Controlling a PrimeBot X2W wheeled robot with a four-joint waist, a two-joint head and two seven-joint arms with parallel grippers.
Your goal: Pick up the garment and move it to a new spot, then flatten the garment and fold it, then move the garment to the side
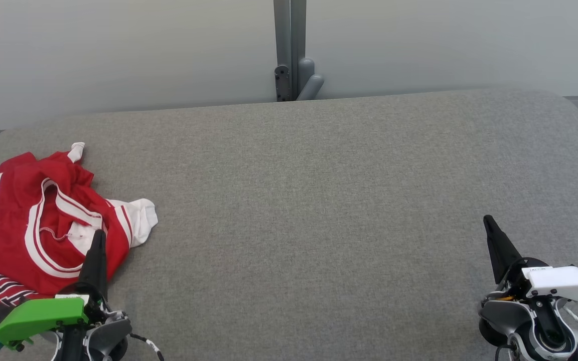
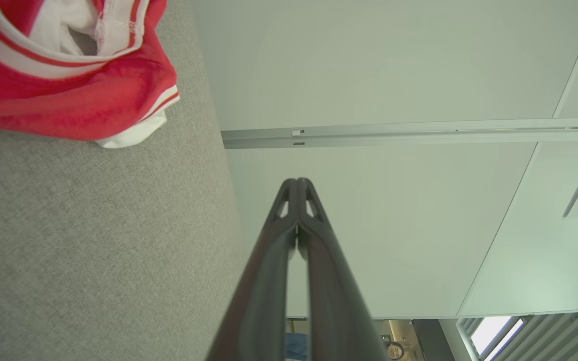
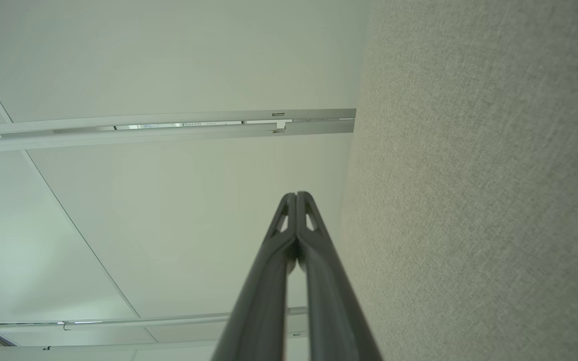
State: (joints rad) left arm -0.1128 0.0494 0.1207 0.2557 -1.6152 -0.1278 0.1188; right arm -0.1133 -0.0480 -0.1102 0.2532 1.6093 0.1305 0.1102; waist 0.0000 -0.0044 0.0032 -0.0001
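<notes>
Across most of the head view, grey bench (image 1: pixel 319 200), with the red-and-white garment (image 1: pixel 23 225) crumpled at mid-left of the frame and partly cut by the left edge; heap about as long up-and-down the frame as across, one white sleeve end poking right. At lower left, left hand (image 1: pixel 99 233), fingers pressed fully together and gripping nothing, tip overlapping the heap's lower right edge, contact unclear. At lower right, right hand (image 1: pixel 487 219), likewise closed tight and empty, over bare bench, well apart from the garment.

Garment (image 1: pixel 43 225) on table's (image 1: pixel 319 200) left end
</notes>
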